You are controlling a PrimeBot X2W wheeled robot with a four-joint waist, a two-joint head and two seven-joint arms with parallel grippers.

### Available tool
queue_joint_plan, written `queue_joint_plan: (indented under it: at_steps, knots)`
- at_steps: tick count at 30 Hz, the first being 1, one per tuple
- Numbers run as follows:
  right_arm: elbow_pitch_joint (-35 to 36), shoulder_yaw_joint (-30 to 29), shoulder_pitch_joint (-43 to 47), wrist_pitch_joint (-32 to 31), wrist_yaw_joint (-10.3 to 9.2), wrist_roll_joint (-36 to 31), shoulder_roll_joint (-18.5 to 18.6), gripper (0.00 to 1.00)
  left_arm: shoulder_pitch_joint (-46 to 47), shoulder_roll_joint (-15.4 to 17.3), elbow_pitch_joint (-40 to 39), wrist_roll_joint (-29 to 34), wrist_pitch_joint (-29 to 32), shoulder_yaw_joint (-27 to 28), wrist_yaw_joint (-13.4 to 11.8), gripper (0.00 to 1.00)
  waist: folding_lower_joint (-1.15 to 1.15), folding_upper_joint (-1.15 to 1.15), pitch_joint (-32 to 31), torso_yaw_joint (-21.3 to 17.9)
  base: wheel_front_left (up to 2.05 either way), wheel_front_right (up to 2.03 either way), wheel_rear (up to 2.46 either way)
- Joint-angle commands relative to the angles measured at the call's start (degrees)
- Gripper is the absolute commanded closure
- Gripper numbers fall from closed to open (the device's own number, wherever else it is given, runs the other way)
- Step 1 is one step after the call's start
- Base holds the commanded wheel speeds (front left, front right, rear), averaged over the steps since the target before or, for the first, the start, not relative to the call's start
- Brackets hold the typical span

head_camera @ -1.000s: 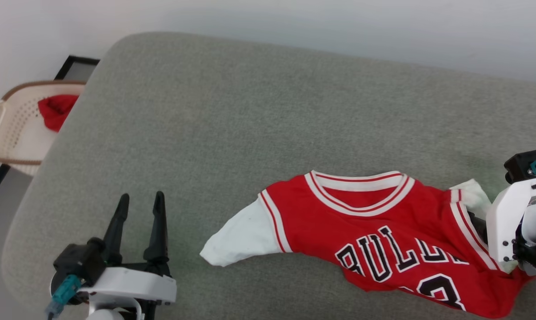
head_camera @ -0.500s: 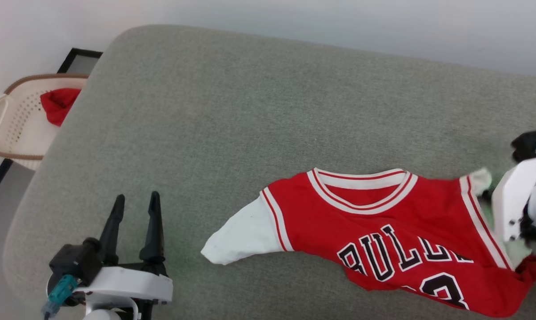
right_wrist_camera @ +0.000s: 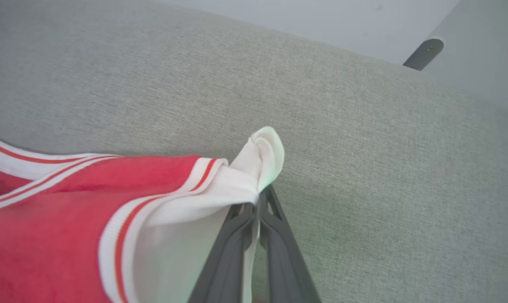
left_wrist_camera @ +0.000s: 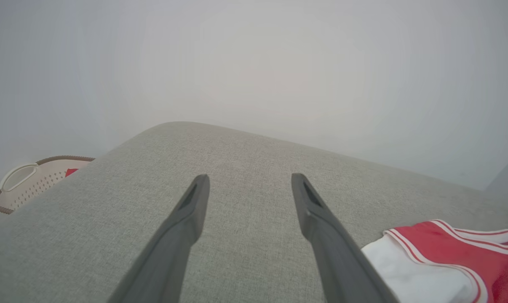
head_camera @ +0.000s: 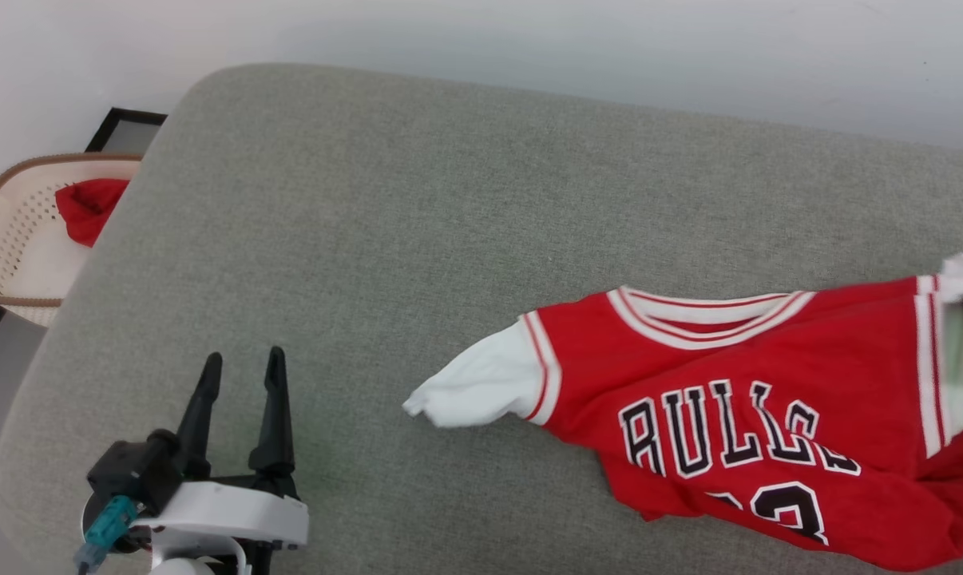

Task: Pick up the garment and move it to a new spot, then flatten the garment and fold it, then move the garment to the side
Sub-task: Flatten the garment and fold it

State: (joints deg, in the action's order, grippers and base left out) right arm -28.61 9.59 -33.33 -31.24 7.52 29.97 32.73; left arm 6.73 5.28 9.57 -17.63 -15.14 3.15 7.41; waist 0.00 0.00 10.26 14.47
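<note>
While your right end effector (right_wrist_camera: 257, 201) pinches a white sleeve of the garment (head_camera: 737, 375), which lies on the grey surface (head_camera: 418, 239) toward its right, your left end effector (head_camera: 242, 366) hovers spread wide, empty.

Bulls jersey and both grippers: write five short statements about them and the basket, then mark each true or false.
1. The right gripper is shut on a white sleeve of the Bulls jersey. True.
2. The left gripper grips the Bulls jersey too. False: it is open and holds nothing, over the grey cushion.
3. The Bulls jersey lies lettering side up. True.
4. The laundry basket has nothing in it. False: a red cloth lies inside.
5. The Bulls jersey is folded into a neat square. False: it is spread out and rumpled, not folded.
</note>
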Motion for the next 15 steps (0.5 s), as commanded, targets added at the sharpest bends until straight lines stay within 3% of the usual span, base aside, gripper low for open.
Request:
queue_joint_plan:
  at_steps: [1,7,8,9,10,12,15]
  knots:
    - [-0.87,-1.06,1.09,0.64,-0.06,-0.96,0.55,1.0,-0.12,0.22,0.06,-0.06,0.06,-0.14,0.12,0.0,0.0,0.0,0.03,0.04,0.0,0.0,0.0]
    - [-6.02,-5.06,1.44,2.12,-0.05,-3.14,-0.13,1.0,0.44,0.48,0.34,-0.2,0.06,-0.67,0.12,0.0,0.0,0.0,0.19,0.39,0.0,0.0,0.0]
    - [-6.81,-5.2,1.49,2.42,-0.06,-3.72,-0.19,0.73,0.51,0.49,0.43,-0.23,0.06,-0.76,0.12,0.0,0.0,0.0,0.17,0.45,0.0,0.0,0.0]
    - [-7.62,-5.38,1.5,2.69,-0.06,-4.06,-0.32,0.59,0.52,0.53,0.56,-0.2,0.06,-0.85,0.12,0.0,0.0,0.0,0.1,0.49,0.0,0.0,0.0]
    - [-8.47,-5.64,1.41,2.89,-0.06,-3.98,-0.74,0.52,0.49,0.61,0.67,-0.16,0.06,-0.87,0.12,0.0,0.0,0.0,0.01,0.47,0.0,0.0,0.0]
    - [-9.77,-5.8,1.16,3.29,-0.06,-4.89,-0.93,0.0,0.45,0.72,0.86,-0.17,0.06,-0.95,0.12,0.0,0.0,0.0,-0.2,0.42,0.0,0.0,0.0]
    - [-10.82,-5.69,0.28,3.67,-0.05,-5.12,-1.7,0.0,0.06,0.98,1.08,-0.14,0.06,-0.6,0.12,0.0,0.0,0.0,-0.72,-0.09,0.0,0.0,0.0]
